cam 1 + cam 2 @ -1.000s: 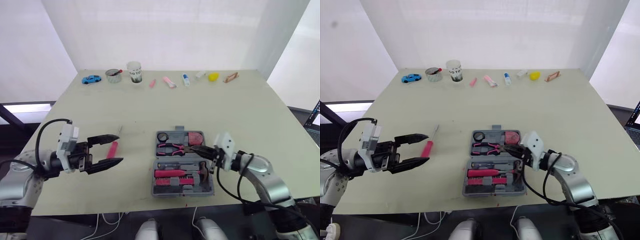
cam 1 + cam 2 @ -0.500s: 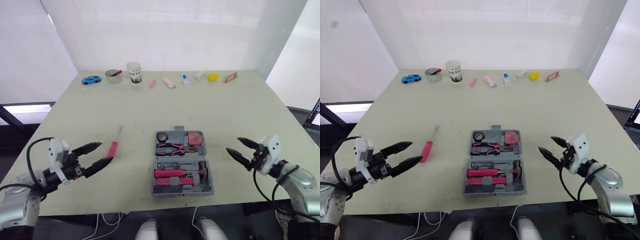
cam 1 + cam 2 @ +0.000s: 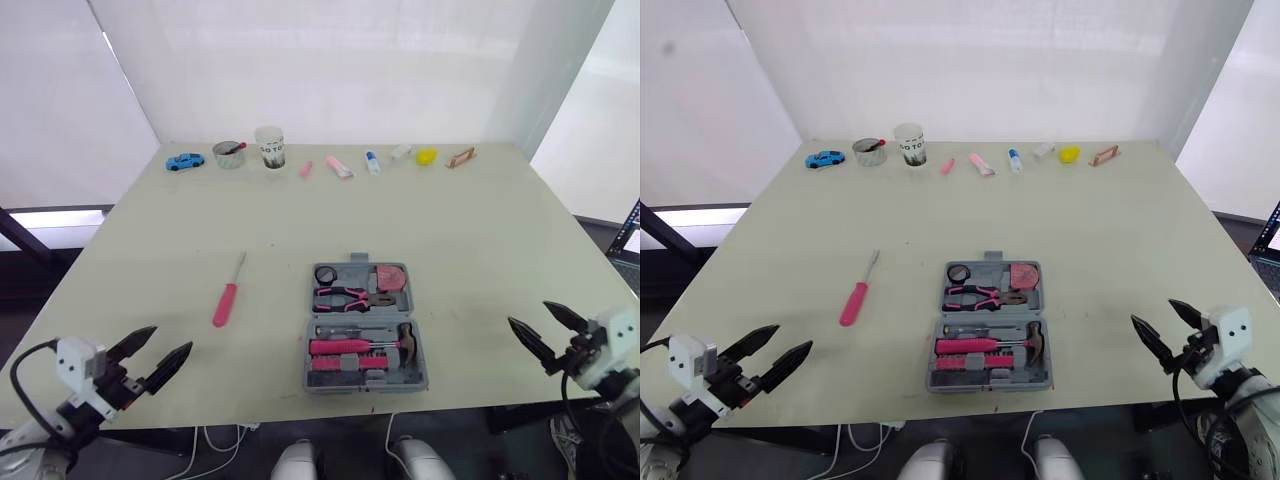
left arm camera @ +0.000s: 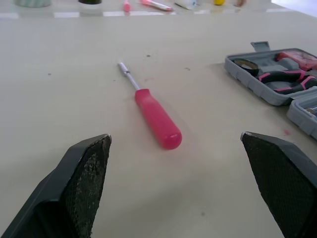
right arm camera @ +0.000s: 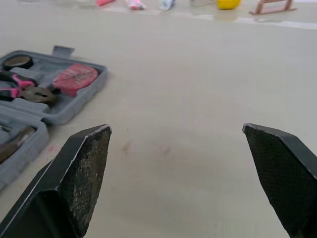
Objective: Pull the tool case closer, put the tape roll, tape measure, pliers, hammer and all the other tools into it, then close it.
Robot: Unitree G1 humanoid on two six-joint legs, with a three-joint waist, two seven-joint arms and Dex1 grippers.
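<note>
Judging by the layout, most of the packing is done. The case (image 3: 352,270) lies open and flat near the table's (image 3: 450,230) front edge, about midway between the two arms, so it seems pulled in already. Its far half holds the tape roll (image 3: 325,274), tape measure (image 3: 390,277) and pliers (image 3: 345,297). The near half holds the hammer (image 3: 405,335) with some pink-handled pieces I cannot make out. One red screwdriver (image 3: 226,298) lies loose on the table to the left of the case, well apart from it, with its shaft pointing away from the robot. What is left, I reckon, is to get that screwdriver in and fold the case shut.

Both arms sit low at the near corners of the table. The left gripper (image 3: 172,339) is spread wide and empty, aimed towards the screwdriver but well short of it. The right gripper (image 3: 528,314) is likewise wide open and holds nothing, off to the right of the case and pointing across the bare table.
</note>
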